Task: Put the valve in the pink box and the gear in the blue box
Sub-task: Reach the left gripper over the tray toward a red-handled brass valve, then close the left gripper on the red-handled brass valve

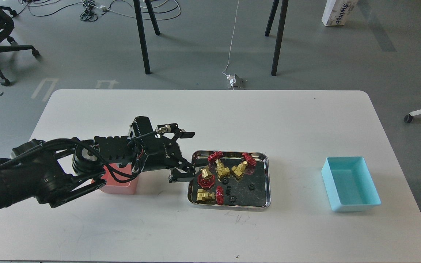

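- Left pincer spread wide at centre frame, by the steel tray's left rim.
- Valve and gear lie in the tray.
- Pink box left, largely behind the arm; blue box right.

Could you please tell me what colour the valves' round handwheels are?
Red, on the small brass-gold valves in the shiny steel tray; head view.

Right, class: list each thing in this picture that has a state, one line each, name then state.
Left end effector: open, holding nothing, at the tray's left edge.
Tray: holds four valves and several gears.
Pink box: mostly hidden by the arm.
Blue box: empty.
Right end effector: not in view.
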Controlling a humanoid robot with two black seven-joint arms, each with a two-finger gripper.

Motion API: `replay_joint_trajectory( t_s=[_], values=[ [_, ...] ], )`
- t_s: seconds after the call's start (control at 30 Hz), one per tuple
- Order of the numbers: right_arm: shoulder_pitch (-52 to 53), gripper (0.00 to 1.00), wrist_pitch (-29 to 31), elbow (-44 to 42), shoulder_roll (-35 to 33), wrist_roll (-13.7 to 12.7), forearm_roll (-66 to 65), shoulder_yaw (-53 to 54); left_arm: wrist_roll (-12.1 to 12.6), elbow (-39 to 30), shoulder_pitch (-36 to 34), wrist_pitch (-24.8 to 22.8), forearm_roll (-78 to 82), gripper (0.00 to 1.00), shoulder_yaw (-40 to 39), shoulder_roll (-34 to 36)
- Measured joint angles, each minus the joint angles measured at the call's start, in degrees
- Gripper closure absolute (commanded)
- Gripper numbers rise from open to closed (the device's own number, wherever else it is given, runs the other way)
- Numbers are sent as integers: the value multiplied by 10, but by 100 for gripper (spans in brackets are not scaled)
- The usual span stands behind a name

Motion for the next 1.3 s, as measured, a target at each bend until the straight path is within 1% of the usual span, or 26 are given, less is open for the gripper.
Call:
replay_joint_trajectory(
  t_s=[0.2, 0.3, 0.43, 0.53, 0.67, 0.77, 0.83, 1.07, 1.13, 1.3],
  values=[
    [1, 1, 0, -1, 4, 0, -18, 0, 0, 23, 23, -25, 1, 0, -1, -38],
    [0, 1, 0, -1, 7, 0, -29, 0, -1, 34, 31, -30, 1, 1, -4, -53],
    [-2, 1, -1, -1, 9, 0, -32, 0, -4, 51, 37, -30, -6, 6, -5, -67],
    [-3, 1, -1, -2, 9, 0, -32, 1, -6, 66, 37, -30, -21, 14, -5, -78],
    [-3, 1, -1, -3, 9, 0, -32, 1, -7, 77, 37, -30, -30, 20, -5, -82],
    [-4, 1, -1, -4, 9, 1, -33, 1, -7, 81, 38, -31, -32, 29, -5, -82],
    [-4, 1, -1, -5, 9, 1, -33, 1, -7, 85, 38, -31, -32, 36, -5, -82],
    [-5, 1, -1, -6, 9, 1, -33, 1, -8, 87, 38, -40, -31, 51, -4, -82],
    [-6, 1, -1, -7, 9, 1, -33, 1, -8, 87, 38, -42, -30, 58, -4, -82],
    [-7, 1, -2, -14, 10, 1, -33, 1, -8, 87, 38, -50, -30, 69, -4, -83]
  ],
)
